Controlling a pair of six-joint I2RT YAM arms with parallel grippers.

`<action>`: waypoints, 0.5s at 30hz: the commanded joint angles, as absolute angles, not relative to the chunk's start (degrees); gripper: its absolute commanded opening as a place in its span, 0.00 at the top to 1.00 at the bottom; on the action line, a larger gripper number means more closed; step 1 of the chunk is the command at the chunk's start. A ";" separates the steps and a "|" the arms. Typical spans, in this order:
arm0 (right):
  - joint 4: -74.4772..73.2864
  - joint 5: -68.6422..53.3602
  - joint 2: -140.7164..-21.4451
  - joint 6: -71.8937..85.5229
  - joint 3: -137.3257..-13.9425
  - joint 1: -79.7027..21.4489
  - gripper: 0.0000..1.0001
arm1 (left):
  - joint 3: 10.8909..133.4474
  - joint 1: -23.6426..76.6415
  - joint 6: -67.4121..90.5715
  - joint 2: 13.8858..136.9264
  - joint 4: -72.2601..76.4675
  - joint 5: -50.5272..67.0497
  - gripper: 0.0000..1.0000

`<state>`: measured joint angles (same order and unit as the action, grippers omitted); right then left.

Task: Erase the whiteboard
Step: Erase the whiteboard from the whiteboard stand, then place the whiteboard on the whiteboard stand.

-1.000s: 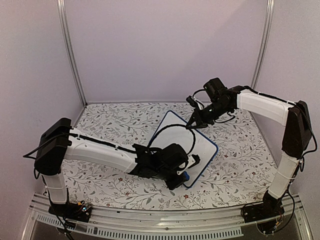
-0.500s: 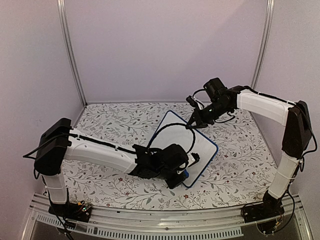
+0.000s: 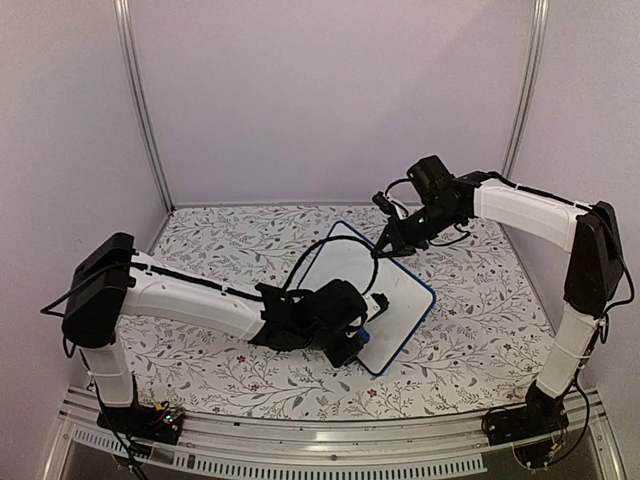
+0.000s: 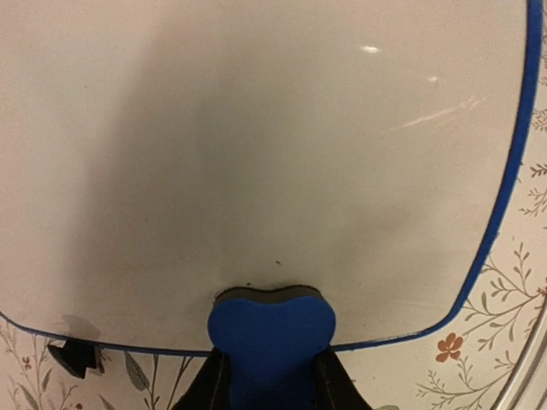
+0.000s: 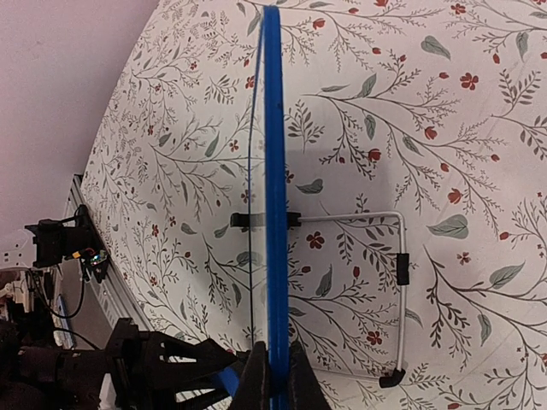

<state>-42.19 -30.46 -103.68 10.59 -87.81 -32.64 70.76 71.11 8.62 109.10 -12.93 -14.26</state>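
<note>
Your whiteboard (image 3: 400,290) looks light, stiff and slick, so take it by the edge, as your right gripper (image 5: 273,376) does, pinched shut on the far rim. It shows clean white, no writing visible. Your left gripper (image 4: 272,384) clamps the blue eraser (image 4: 272,329), the board lying just ahead of those jaws

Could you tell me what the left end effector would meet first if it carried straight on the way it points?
The whiteboard: the blue eraser it holds sits at the board's near edge, probably touching.
</note>
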 commanded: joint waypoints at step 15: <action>-47.81 -28.12 -105.64 10.63 -87.23 -34.63 1.00 | 59.68 55.77 18.17 86.75 -10.60 -23.91 1.00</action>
